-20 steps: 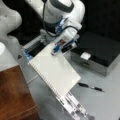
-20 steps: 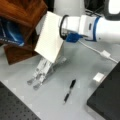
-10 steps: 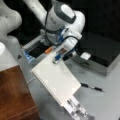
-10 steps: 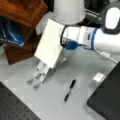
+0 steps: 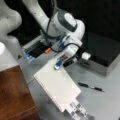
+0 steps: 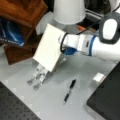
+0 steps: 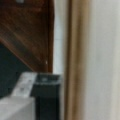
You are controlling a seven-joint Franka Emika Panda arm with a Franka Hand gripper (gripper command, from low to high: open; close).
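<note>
In a front view the arm's hand (image 5: 59,65) is reaching down onto the upper edge of a white spiral-bound notebook (image 5: 56,87), which is tilting above the grey surface (image 5: 105,100). A metal rack (image 5: 76,111) is showing just below the notebook's lower corner. A black pen (image 5: 90,86) is lying on the surface to the view's right, apart from the notebook. A brown wooden block (image 5: 15,95) is sitting at the view's bottom left.
</note>
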